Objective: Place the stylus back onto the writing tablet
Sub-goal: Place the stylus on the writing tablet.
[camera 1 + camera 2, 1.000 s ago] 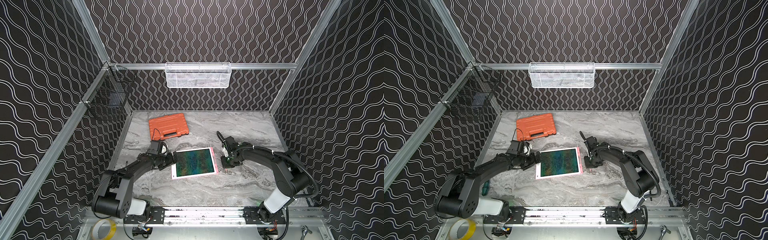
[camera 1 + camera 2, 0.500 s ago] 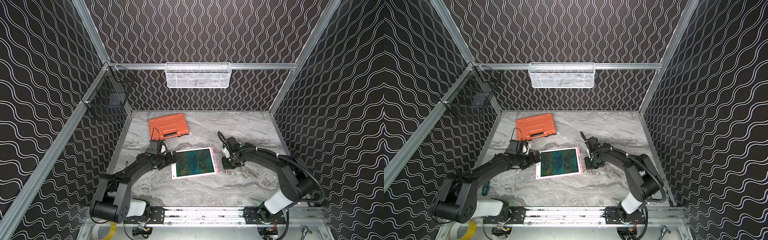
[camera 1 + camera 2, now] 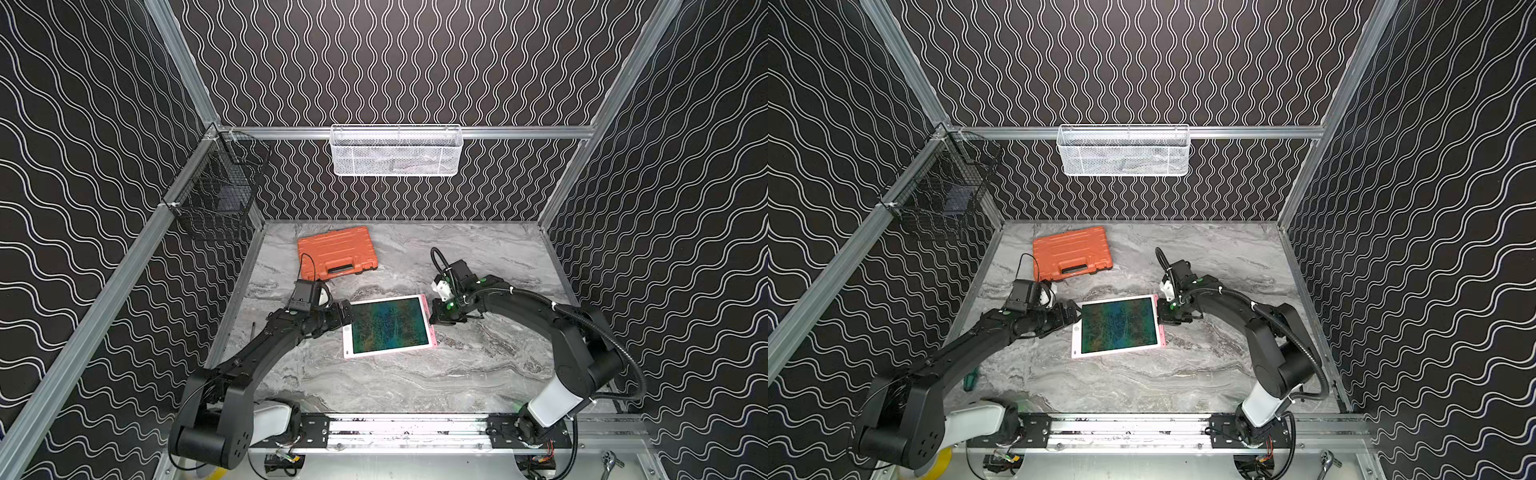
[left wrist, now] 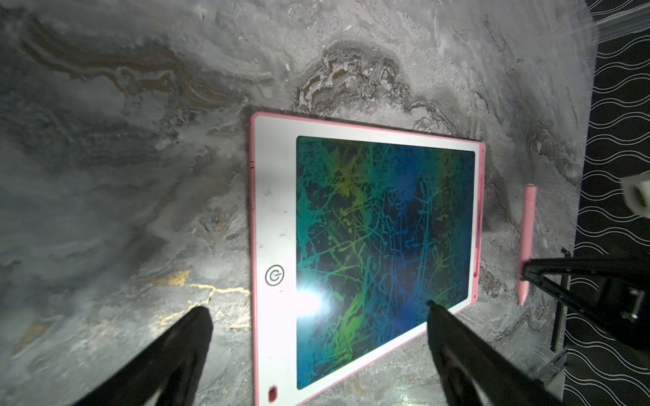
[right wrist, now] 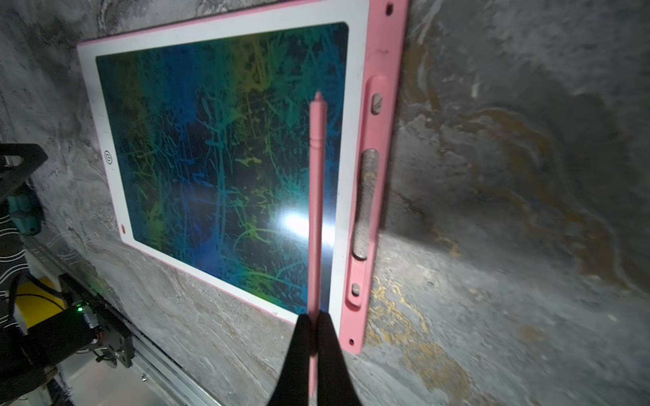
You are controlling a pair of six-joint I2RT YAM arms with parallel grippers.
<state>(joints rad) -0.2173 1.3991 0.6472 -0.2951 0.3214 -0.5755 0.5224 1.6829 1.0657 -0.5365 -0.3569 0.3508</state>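
The writing tablet (image 3: 388,326) (image 3: 1119,326) lies flat on the marble table, with a white and pink frame and a dark screen of green-blue scribbles. My right gripper (image 5: 313,318) (image 3: 434,318) is at the tablet's right edge, shut on the thin pink stylus (image 5: 315,197) near its pointed end. The stylus is held off the surface and runs parallel to the tablet's pink holder strip (image 5: 365,197). In the left wrist view the stylus (image 4: 527,228) shows beyond the tablet (image 4: 274,211). My left gripper (image 4: 316,307) (image 3: 347,313) is open at the tablet's left edge, holding nothing.
An orange ribbed case (image 3: 336,251) lies behind the tablet at the back left. A white mesh basket (image 3: 395,149) hangs on the back rail and a black wire basket (image 3: 216,195) on the left rail. A green-handled screwdriver (image 3: 970,379) lies by the left arm.
My right gripper has moved left with the stylus, closer to the tablet's right edge. The left arm has barely moved.
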